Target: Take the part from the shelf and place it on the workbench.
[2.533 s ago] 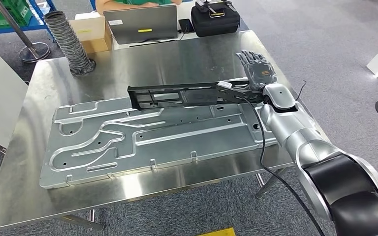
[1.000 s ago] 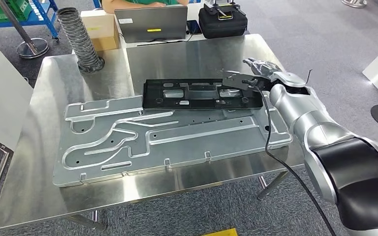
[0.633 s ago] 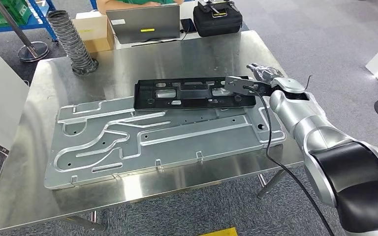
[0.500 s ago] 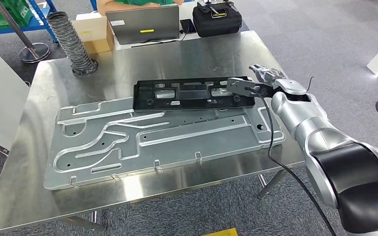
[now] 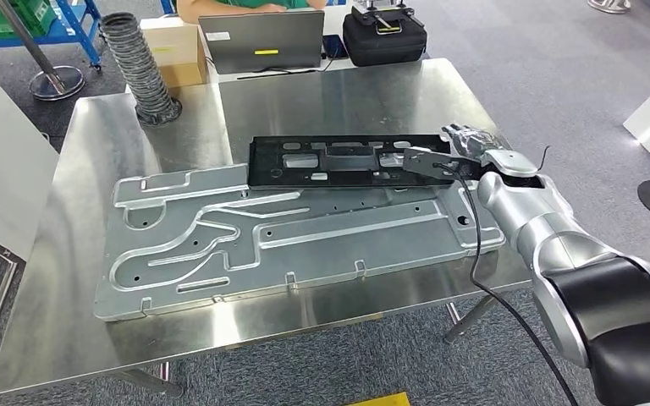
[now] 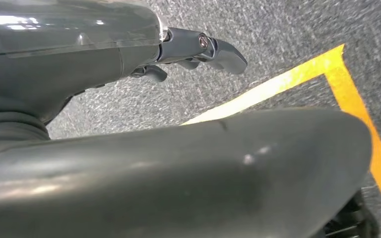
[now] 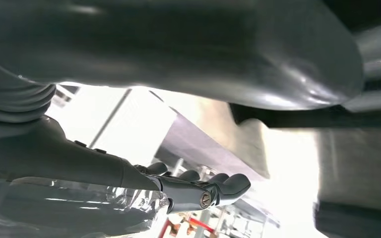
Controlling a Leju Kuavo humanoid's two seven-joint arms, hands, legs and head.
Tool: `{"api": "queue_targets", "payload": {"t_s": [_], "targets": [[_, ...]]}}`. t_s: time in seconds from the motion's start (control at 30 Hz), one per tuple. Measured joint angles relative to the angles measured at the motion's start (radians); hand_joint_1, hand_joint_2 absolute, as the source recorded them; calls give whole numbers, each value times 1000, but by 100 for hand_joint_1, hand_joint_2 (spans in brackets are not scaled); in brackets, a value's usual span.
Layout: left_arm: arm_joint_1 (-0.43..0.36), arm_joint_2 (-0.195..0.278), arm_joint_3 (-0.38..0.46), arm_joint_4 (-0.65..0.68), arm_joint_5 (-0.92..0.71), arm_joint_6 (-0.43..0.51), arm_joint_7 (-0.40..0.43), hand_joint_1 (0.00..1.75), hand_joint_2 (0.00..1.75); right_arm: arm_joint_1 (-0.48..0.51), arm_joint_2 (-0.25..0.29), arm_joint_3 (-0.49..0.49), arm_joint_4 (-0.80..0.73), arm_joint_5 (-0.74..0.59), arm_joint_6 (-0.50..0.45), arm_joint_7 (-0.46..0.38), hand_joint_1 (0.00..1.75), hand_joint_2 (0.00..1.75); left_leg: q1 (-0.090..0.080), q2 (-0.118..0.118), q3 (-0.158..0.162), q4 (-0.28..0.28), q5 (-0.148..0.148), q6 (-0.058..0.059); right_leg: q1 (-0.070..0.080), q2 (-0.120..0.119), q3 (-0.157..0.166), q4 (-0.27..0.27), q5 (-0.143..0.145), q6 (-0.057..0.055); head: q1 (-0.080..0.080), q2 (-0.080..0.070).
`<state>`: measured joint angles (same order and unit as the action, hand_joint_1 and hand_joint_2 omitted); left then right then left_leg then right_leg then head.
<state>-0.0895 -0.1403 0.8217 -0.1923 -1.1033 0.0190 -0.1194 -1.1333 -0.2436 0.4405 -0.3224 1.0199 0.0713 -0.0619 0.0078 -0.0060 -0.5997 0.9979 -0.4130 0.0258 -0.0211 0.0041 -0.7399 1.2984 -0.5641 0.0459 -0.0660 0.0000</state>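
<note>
The long black part [image 5: 338, 161] lies flat on the far edge of a large pressed metal panel [image 5: 288, 228] on the steel workbench. My right hand [image 5: 472, 142] sits just past the part's right end, low over the bench. In the right wrist view its fingers [image 7: 203, 191] stand apart from the thumb with nothing between them, and the dark part [image 7: 297, 118] shows behind. My left hand [image 6: 198, 47] hangs over the carpet floor, holding nothing.
At the back of the bench stand a ribbed grey hose [image 5: 140, 68], a cardboard box [image 5: 178, 51], a laptop [image 5: 262, 41] and a black case [image 5: 385, 35]. A person in green [image 5: 237, 7] sits behind the laptop. Yellow floor tape [image 6: 278, 84] runs under my left hand.
The part went from standing on edge above the panel to lying flat on the panel's far edge. My right hand turned down from fingers-up and has drawn slightly back past the part's end.
</note>
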Motion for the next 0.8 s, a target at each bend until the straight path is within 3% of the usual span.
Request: {"api": "queue_targets", "payload": {"t_s": [0.03,0.07,0.1,0.17,0.2,0.33,0.4,0.47,0.5,0.53,0.57,0.67,0.7,0.8], "targets": [[1,-1,0,0,0,-1,1,0,0,6,-3,0,1,2,0,1,0,0,0,0,0,1,0,0,-1,0,-1,1,11,0,0,0],[2,-2,0,0,0,-1,1,0,0,10,-6,0,1,4,0,2,0,0,0,0,0,3,-1,-2,-1,-1,19,-41,40,-1,0,0],[2,-3,0,0,0,-2,1,0,0,11,-9,0,1,6,0,3,0,0,0,0,0,6,-3,-4,-1,-2,54,-111,77,-2,0,0],[2,-6,0,0,0,-3,1,0,0,9,-14,0,1,10,0,6,0,0,-3,0,-3,15,-8,-12,2,-2,116,-237,122,-11,0,0],[2,-7,0,0,0,-4,1,0,0,8,-15,1,1,13,0,8,0,0,-5,0,-5,18,-9,-16,5,-2,129,-266,128,-16,0,0],[4,-10,0,0,0,-7,1,0,0,7,-18,4,1,21,2,14,0,0,-6,0,-11,29,-21,-35,3,-2,131,-278,132,-40,0,0],[4,-13,0,0,1,-9,1,0,0,5,-18,6,0,24,2,15,0,0,-4,0,-46,109,-73,-43,1,-3,131,-282,135,-50,0,0],[5,-16,0,0,3,-10,1,0,0,5,-18,10,0,26,3,15,0,0,-2,0,-105,247,-137,-49,2,-4,130,-281,135,-54,0,0],[6,-17,0,0,3,-11,1,0,0,5,-18,12,1,27,4,15,0,0,-2,0,-127,296,-152,-50,3,-4,130,-281,135,-55,0,0],[7,-19,0,0,3,-11,1,0,0,5,-19,13,1,28,5,15,0,0,-2,0,-132,308,-146,-50,3,-4,130,-281,135,-55,0,0],[8,-19,0,0,3,-12,1,0,0,4,-19,14,1,29,5,15,0,0,-2,0,-117,279,-123,-48,3,-3,131,-280,135,-54,0,0],[6,-21,0,0,3,-13,1,0,0,0,-21,14,1,34,5,14,0,0,-4,0,-16,75,-35,-33,7,0,132,-277,133,-49,0,0],[5,-22,0,0,3,-13,1,0,0,-2,-22,15,0,35,5,13,0,0,-6,0,3,34,-24,-29,8,0,131,-277,134,-45,0,0],[4,-25,0,0,2,-14,1,0,0,-8,-27,15,0,39,9,9,0,0,-6,-1,10,11,-18,-18,8,0,128,-281,138,-28,0,0]]}}
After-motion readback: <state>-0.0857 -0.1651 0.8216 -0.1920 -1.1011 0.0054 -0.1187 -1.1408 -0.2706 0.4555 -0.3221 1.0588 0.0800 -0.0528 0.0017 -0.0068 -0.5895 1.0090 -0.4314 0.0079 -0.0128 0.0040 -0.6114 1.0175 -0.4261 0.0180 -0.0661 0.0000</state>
